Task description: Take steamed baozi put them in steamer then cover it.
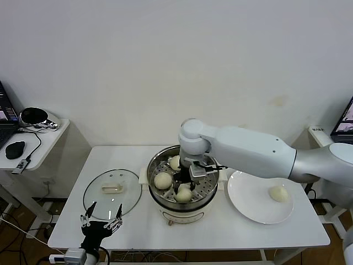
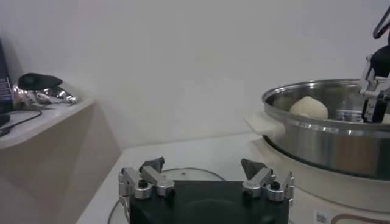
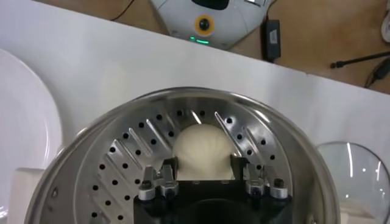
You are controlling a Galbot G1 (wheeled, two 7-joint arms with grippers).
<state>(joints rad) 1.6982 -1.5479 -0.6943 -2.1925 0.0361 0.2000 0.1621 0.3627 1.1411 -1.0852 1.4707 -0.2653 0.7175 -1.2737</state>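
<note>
Right gripper down in the steamer, a bun between its fingers

The right gripper (image 3: 204, 182) sits low over the holed tray with its fingers either side of a bun (image 3: 202, 152), touching or nearly so; whether they pinch it or are letting go, I cannot tell. Two more buns lie beside it in the steamer (image 1: 165, 207). The last bun (image 1: 279, 193) waits on the plate (image 1: 248, 207), on the right arm's side. The left gripper (image 1: 101, 218) hangs spread over the glass lid (image 1: 113, 190).

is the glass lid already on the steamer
No, the glass lid lies flat on the table beside the open steamer.
</note>
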